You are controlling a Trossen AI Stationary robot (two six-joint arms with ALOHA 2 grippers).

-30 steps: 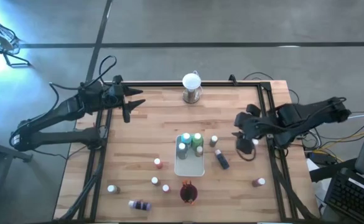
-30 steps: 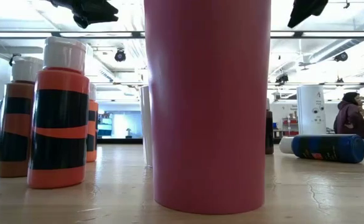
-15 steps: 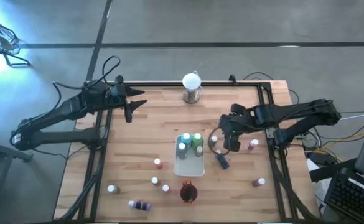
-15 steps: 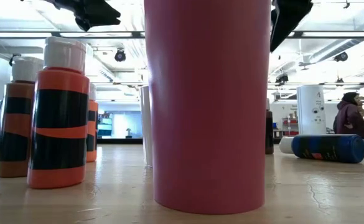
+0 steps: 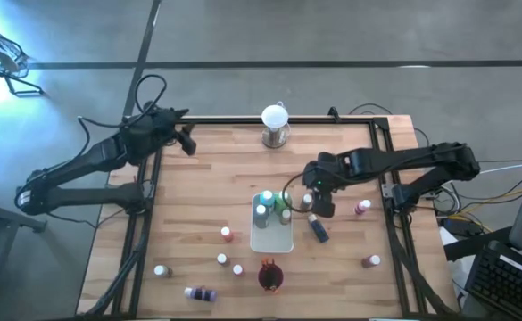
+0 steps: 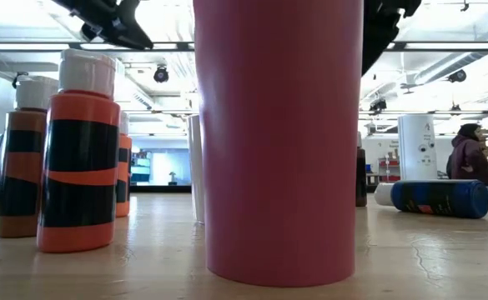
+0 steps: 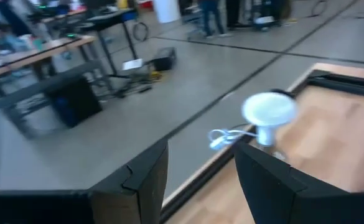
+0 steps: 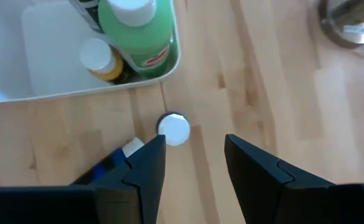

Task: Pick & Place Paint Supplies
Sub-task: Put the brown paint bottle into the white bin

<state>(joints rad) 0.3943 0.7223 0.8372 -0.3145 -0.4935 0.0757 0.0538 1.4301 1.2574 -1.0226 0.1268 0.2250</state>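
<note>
Small white-capped paint bottles stand scattered on the wooden table (image 5: 207,192). Several stand in the white tray (image 5: 272,234), among them a green one (image 8: 141,31). A dark blue bottle (image 5: 319,230) lies on its side to the right of the tray. My right gripper (image 5: 319,201) hangs open, pointing steeply down, above a small upright bottle (image 8: 173,129) beside the tray's right wall; that bottle shows just off one finger, not between the two. My left gripper (image 5: 186,143) is open in the air over the far left corner, facing the white globe (image 7: 269,115). No brush shows.
A pink cup (image 5: 269,276) stands at the near edge and fills the middle of the low view. Orange bottles (image 6: 81,150) stand to its left, and a purple bottle (image 5: 201,292) lies near the front left. The globe on its metal base (image 5: 275,125) stands at the far edge.
My right gripper has travelled from the table's right edge toward the left and come down, ending over the small bottle beside the tray. My left gripper has swung its fingers round at the wrist toward the far edge, staying over the far left corner.
</note>
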